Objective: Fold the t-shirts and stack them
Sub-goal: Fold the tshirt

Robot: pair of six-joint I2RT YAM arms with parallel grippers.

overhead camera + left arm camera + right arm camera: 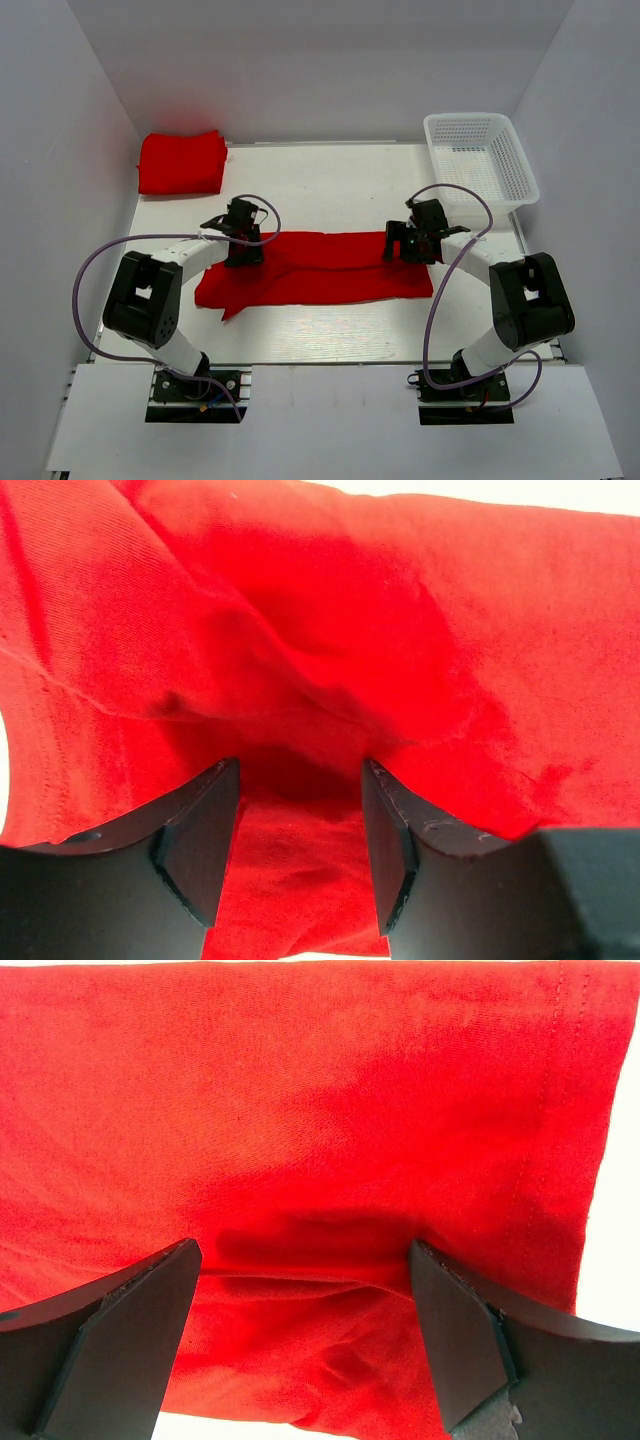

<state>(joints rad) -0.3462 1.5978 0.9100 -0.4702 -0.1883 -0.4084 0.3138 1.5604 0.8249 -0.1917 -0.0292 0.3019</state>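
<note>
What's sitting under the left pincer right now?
Red t-shirt fabric, rumpled into a fold just ahead of the left pincer's fingers. The cloth covers the table there, so anything beneath is hidden.

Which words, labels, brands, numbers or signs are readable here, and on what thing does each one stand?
None: no text can be read. The spread red t-shirt, the folded red t-shirt and the white basket are all plain, without print or label in view.

gripper (305,1260): jaws wide apart | shirt (300,1100): red, below and ahead, creased between jaws | table (622,1220): white, right
</note>
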